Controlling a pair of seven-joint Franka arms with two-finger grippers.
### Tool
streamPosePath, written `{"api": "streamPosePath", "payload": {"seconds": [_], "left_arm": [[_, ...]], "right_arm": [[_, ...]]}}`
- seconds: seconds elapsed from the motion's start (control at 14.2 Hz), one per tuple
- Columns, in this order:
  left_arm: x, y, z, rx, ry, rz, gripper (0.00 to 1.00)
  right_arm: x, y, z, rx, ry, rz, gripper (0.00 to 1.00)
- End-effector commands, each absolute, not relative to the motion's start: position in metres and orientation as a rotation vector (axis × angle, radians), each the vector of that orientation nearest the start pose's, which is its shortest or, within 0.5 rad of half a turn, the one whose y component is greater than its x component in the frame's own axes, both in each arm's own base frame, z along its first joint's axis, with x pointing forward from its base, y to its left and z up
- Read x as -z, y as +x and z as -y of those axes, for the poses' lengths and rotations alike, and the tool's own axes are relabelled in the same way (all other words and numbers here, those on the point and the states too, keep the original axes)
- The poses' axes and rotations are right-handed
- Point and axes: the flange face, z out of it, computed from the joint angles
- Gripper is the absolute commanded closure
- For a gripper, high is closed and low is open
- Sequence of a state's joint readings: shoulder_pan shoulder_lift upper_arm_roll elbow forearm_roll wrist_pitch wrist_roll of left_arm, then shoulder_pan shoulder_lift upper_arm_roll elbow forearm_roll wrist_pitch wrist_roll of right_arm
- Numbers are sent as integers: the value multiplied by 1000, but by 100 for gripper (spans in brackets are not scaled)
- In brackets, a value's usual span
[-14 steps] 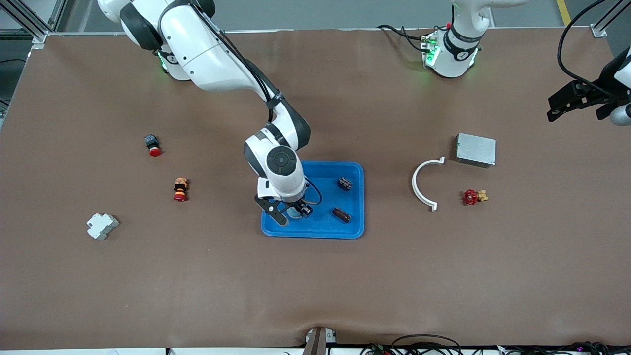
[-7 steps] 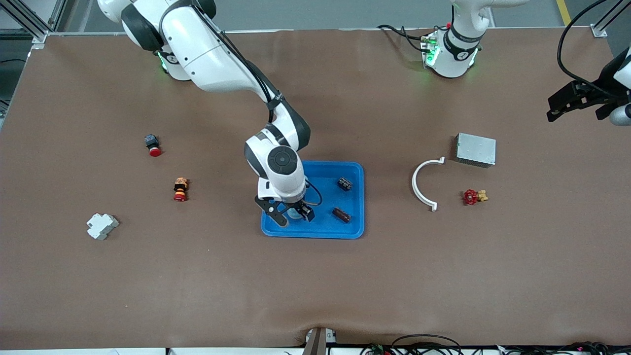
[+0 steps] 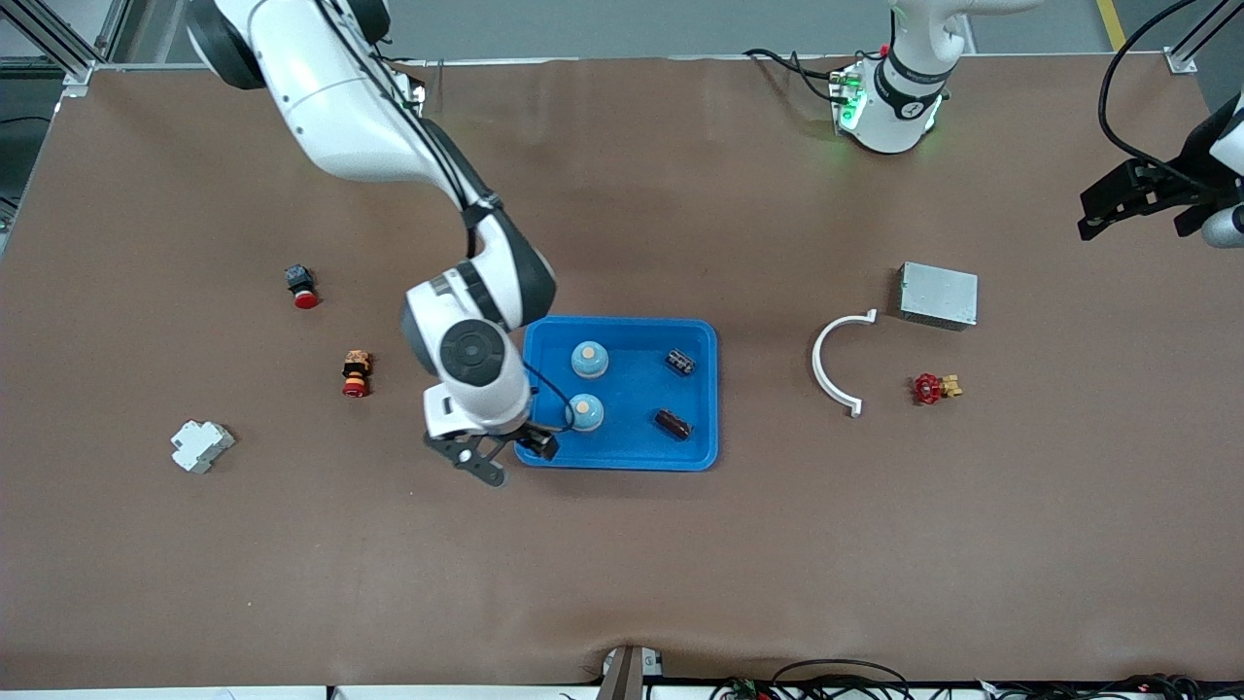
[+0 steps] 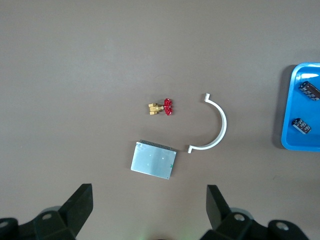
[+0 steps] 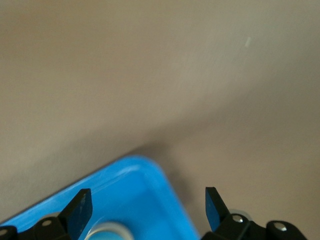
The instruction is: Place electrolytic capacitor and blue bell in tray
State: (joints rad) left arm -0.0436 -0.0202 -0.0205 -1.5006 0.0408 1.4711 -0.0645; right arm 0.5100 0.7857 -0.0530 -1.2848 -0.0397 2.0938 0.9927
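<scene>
Since a second ago your right gripper (image 3: 507,461) has let go of a blue bell and swung off the tray (image 3: 700,452) toward the right arm's end of the tabletop (image 3: 622,564); it now hangs over the tray's corner with its fingers (image 5: 80,207) spread wide and nothing between them. That bell (image 3: 584,412) stands upright in the tray, with a second blue bell (image 3: 589,359) just beside it, farther from the front camera, and two dark capacitors (image 3: 679,363) (image 3: 673,423) lie toward the tray's other end. Judging by that, the tray seems to hold all it was meant to, so the step in hand is a clean retreat. Stay high as you travel sideways: the fingers are well above the rim, and a low sideways sweep could catch the tray and upset the bells. Your left gripper (image 4: 149,212) waits high over the grey metal box (image 3: 938,295), fingers wide apart and empty; leave it there.
</scene>
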Motion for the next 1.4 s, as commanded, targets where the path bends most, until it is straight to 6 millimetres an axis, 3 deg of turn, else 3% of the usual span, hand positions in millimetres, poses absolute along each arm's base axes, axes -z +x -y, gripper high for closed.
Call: {"api": "streamPosePath", "payload": {"seconds": [0.0, 0.35, 0.77, 0.84, 0.98, 1.33], "left_arm": [[-661, 532, 35, -18, -3111, -14, 0], [-662, 532, 40, -16, -3112, -12, 0], [-666, 531, 41, -4, -3117, -22, 0], [-667, 530, 42, -2, -3119, -23, 0], [-669, 528, 52, 5, -3118, -44, 0], [-676, 513, 63, -34, -3112, -76, 0]], "right_arm": [[-324, 687, -280, 95, -3134, -592, 0], [-414, 698, -144, -21, -3214, -217, 0], [-483, 676, 15, 5, -3225, 92, 0], [-492, 668, 31, 10, -3223, 76, 0], [-513, 650, 45, 38, -3216, 54, 0], [-563, 612, 45, -29, -3186, 5, 0]]}}
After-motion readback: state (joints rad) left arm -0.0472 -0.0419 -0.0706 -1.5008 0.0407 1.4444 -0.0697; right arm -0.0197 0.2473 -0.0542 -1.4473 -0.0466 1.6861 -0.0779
